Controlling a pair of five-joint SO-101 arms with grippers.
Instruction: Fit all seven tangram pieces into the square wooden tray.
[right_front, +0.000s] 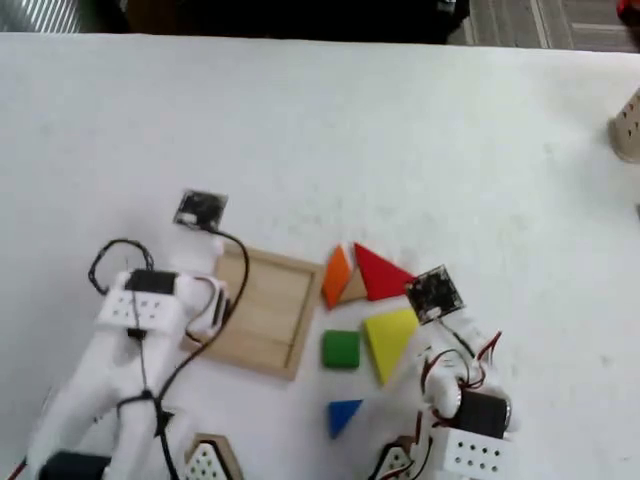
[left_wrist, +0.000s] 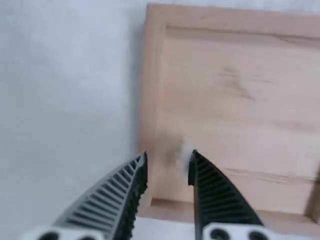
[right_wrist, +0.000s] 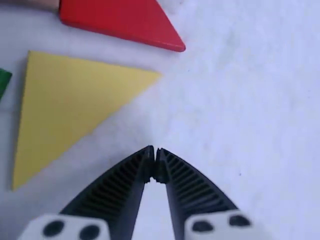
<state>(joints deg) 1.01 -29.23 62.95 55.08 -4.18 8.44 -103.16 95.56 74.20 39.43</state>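
No piece in tray (right_front: 265, 310) yet. Left fingers (left_wrist: 120, 195) parted above it; right fingers (right_wrist: 125, 185) clenched, empty, and probably must open for the yellow triangle (right_wrist: 65, 105).

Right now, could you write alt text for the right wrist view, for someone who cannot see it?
The right gripper, shut and empty, hangs over the white table next to a yellow triangle. A red triangle lies just beyond the yellow one, apart from it.

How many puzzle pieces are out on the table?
6, all beside the tray: orange, plain wooden and red together farthest back, then green and yellow, blue nearest. A seventh may be hidden.
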